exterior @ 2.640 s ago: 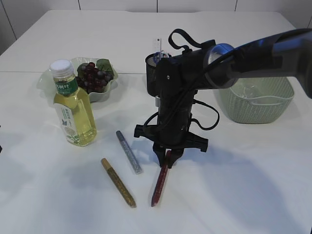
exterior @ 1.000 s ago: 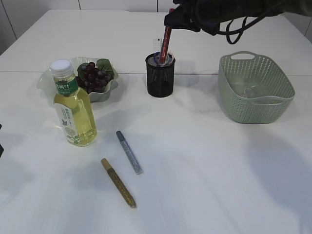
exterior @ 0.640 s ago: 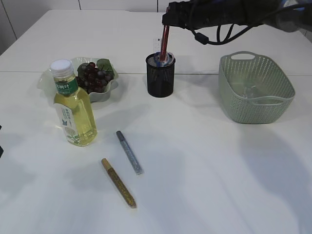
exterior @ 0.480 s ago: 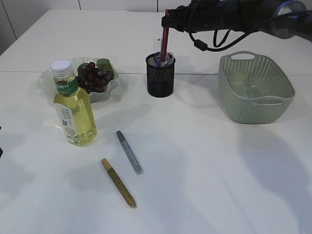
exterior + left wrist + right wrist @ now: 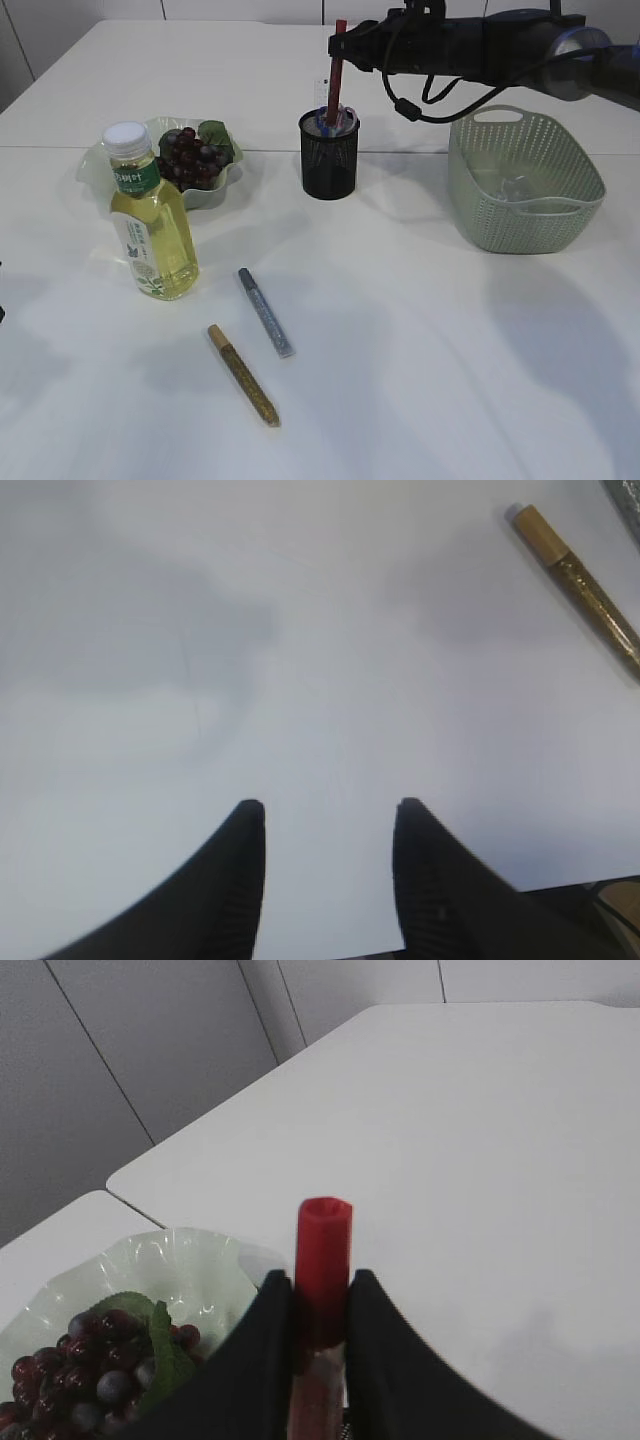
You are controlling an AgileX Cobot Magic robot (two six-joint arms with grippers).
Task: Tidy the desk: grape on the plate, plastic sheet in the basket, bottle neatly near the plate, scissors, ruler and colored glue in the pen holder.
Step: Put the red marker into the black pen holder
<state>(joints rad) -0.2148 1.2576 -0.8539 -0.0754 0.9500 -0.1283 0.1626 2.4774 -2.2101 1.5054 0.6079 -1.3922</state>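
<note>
My right gripper is shut on the top of the red glue, which stands nearly upright with its lower end inside the black mesh pen holder. The right wrist view shows the jaws clamping the red glue. A ruler pokes out of the holder. The silver glue and gold glue lie on the table. The bottle stands beside the plate of grapes. My left gripper hangs open over bare table, near the gold glue.
The green basket stands at the right, under my right arm's cables, with something clear lying inside it. In the right wrist view the plate with the grapes lies below and to the left.
The red glue was lifted off the table and carried to the pen holder. Over the last second it has straightened up in the holder while the right arm swung lower.
</note>
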